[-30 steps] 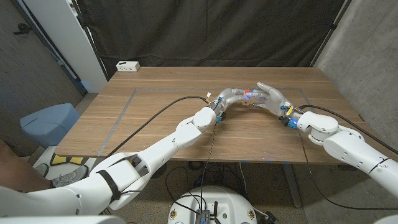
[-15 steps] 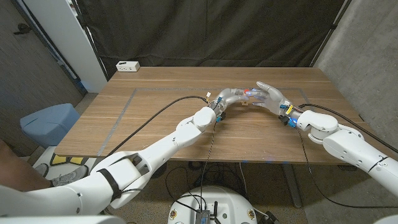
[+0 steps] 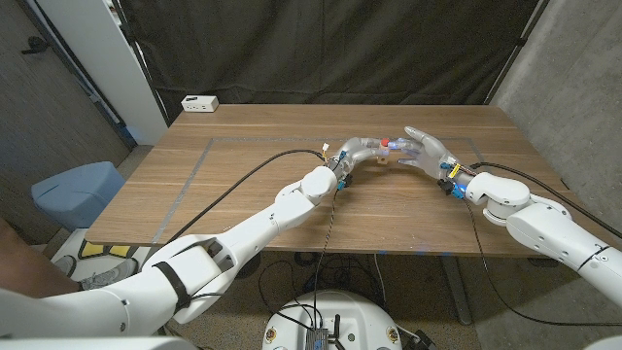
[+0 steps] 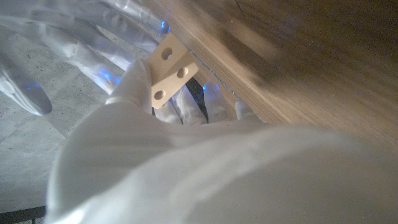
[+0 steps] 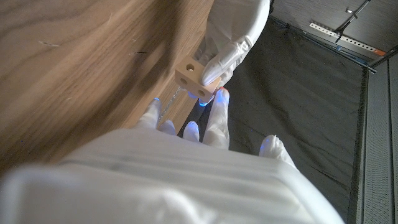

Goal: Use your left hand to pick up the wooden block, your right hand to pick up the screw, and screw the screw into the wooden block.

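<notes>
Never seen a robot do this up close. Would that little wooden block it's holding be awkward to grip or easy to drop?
Probably stiff and light: the wooden block looks like solid pale wood, small inside the left hand. Its flat faces should resist rolling, but smooth sides might slip.

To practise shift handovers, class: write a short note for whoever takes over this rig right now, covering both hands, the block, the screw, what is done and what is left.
Left hand: holds the wooden block over the table; the holes that show have no screw in them.
Right hand: fingers reach up to the block; whether they hold the screw cannot be told.
Done: block picked up.
Left: confirm the screw, then drive it into the block.
</notes>
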You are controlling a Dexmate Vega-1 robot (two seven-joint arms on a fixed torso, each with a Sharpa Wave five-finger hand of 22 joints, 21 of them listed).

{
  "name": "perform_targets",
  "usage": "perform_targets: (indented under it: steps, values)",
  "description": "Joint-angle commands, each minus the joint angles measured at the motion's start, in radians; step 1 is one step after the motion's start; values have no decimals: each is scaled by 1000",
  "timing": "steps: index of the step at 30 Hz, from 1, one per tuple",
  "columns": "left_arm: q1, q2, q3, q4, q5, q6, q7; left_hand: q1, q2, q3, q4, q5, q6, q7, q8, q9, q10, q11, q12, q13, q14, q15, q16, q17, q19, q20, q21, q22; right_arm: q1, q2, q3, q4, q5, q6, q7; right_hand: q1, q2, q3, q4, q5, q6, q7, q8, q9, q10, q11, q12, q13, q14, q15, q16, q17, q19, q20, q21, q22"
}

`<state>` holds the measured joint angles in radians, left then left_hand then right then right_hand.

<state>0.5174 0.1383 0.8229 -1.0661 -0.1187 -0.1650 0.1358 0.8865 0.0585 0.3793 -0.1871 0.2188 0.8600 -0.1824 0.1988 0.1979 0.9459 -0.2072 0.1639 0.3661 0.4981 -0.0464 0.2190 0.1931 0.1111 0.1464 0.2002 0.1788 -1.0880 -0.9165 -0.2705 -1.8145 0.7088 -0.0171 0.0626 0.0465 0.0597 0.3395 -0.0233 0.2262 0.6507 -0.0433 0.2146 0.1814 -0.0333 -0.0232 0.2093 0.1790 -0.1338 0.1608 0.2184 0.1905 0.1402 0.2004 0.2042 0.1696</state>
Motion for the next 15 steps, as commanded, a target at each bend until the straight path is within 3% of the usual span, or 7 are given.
perform_targets:
  steps: [1, 8, 15]
  values:
    - [1, 6, 0, -9, 4, 0, 0, -29, 65, 36, 30, 3, 70, 57, 6, 5, 12, -2, 71, 172, 5, -65, 1, 2, 5, -1, 7, 5, -15, 5, 12, -4, -5, 2, -32, 8, 1, 3, -4, 3, -26, -1, -14, 2, -11, 17, -8, 2, 1, 13, -3, 1, 14, 7, 8, 1]
    - [8, 12, 0, -28, 7, 11, 5, -29, 65, 36, 30, 3, 69, 57, 6, 5, 11, -2, 71, 172, 5, -65, 1, 2, 5, -1, 7, 5, -16, 9, 15, 0, -6, 9, -31, 11, -4, 1, -9, 3, -71, -4, -32, 4, -42, 21, -22, 3, -12, 21, -12, 2, 10, 11, -1, 1]
    - [14, 15, 0, -42, 7, 18, 8, -29, 66, 36, 30, 3, 70, 57, 7, 5, 11, -2, 71, 172, 3, -65, 1, 2, 5, -1, 7, 5, -12, 9, 13, 7, -9, 16, -19, 5, -4, -1, -7, 2, -131, -18, -42, 5, -90, 28, -32, 4, -44, 27, -23, 5, -25, 13, -19, 1]
